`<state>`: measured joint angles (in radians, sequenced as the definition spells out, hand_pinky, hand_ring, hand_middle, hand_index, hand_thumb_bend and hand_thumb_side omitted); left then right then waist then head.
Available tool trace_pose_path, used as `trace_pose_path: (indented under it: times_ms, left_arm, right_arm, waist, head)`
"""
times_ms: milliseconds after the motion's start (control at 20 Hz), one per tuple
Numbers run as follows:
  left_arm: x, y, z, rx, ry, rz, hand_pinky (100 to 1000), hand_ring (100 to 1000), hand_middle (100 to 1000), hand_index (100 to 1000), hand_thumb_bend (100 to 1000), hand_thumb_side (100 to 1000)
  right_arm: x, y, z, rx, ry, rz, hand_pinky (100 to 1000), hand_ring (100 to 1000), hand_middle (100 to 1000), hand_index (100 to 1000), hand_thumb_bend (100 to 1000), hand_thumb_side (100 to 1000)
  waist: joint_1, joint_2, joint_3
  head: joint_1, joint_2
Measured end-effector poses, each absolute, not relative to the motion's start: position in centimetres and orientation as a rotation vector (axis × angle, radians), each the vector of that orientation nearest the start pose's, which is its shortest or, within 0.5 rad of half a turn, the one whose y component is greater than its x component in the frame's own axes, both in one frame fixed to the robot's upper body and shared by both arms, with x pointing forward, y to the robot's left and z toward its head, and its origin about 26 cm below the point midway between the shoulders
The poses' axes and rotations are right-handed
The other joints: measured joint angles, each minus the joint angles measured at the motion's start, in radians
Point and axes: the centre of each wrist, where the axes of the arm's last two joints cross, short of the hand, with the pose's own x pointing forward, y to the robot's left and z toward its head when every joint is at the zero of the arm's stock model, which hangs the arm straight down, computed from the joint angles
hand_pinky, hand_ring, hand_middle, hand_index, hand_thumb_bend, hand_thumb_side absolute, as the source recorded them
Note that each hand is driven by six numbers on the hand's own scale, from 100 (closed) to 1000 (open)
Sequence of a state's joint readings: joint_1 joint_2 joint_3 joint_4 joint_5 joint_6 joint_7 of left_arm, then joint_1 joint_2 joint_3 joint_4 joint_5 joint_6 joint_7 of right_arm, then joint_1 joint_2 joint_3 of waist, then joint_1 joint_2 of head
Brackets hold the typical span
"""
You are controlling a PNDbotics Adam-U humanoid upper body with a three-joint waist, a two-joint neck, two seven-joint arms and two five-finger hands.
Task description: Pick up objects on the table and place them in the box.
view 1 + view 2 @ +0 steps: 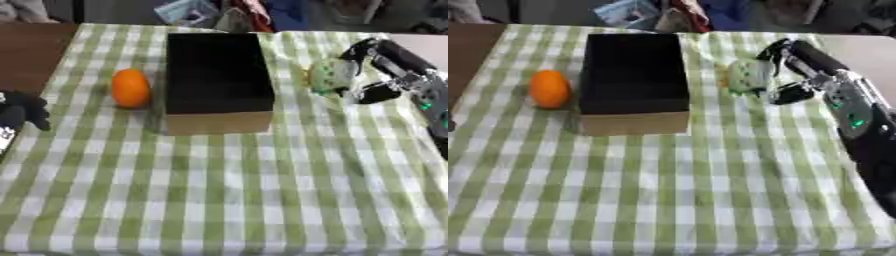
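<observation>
An open cardboard box [219, 75] with a dark inside stands at the middle of the checked table. An orange [130, 88] lies just left of it. Right of the box, my right hand [378, 70] has its fingers and thumb curled round a pale green and white object [328, 76], held close to the cloth. My left hand [19, 111] shows at the left edge, black, low over the table side; its fingers are too unclear to read.
The green and white checked cloth [227, 190] covers the table, with wide free room in front of the box. Bare brown tabletop [31, 50] shows at the far left. Clutter lies beyond the far edge.
</observation>
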<state>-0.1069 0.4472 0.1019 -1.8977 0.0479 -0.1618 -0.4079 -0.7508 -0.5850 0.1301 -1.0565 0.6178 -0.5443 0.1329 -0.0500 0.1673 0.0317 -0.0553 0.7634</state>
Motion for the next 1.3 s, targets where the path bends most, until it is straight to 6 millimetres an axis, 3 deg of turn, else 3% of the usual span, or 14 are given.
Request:
trace_pose_path:
  times_ms: [350, 750, 1050, 1100, 1150, 1300]
  left_arm:
    - [28.6, 33.2, 14.7, 0.087, -2.012, -0.798, 631, 536, 551, 719, 100, 679]
    - [28.6, 33.0, 14.6, 0.068, -2.008, -0.814, 631, 537, 551, 719, 100, 678]
    - [28.9, 32.7, 14.8, 0.051, -2.016, -0.829, 631, 537, 552, 719, 100, 676]
    - [28.9, 32.6, 14.9, 0.047, -2.018, -0.834, 630, 537, 552, 719, 100, 676]
    - [29.0, 32.5, 14.9, 0.043, -2.019, -0.837, 631, 537, 552, 720, 100, 676]
    - [29.1, 32.4, 15.1, 0.037, -2.024, -0.841, 630, 538, 552, 720, 100, 675]
  right_arm:
    - [45.1, -33.0, 21.6, -0.778, -2.005, 1.376, 694, 448, 413, 578, 252, 100]
    - [46.1, -29.4, 24.5, -0.744, -2.104, 1.421, 698, 455, 421, 586, 278, 100]
    - [47.0, -26.4, 24.6, -0.686, -2.135, 1.476, 701, 458, 424, 589, 261, 100]
    - [47.1, -25.9, 24.4, -0.676, -2.135, 1.485, 701, 459, 423, 591, 353, 100]
    - [47.2, -25.5, 24.2, -0.664, -2.134, 1.493, 702, 461, 427, 593, 263, 104]
    - [47.5, -24.3, 23.4, -0.638, -2.116, 1.534, 703, 463, 429, 596, 252, 127]
  waist:
    - [-0.001, -0.005, 0.001]
    - [-0.007, -0.007, 0.017]
    - [-0.01, -0.007, 0.041]
    - [-0.012, -0.006, 0.045]
    - [-0.013, -0.006, 0.048]
    - [-0.013, -0.001, 0.058]
  head:
    - [0.0, 0.0]
    - [-0.007, 0.0]
    - [-0.031, -0.001]
    - [-0.035, -0.001]
    - [-0.039, -0.003]
    - [-0.05, -0.01]
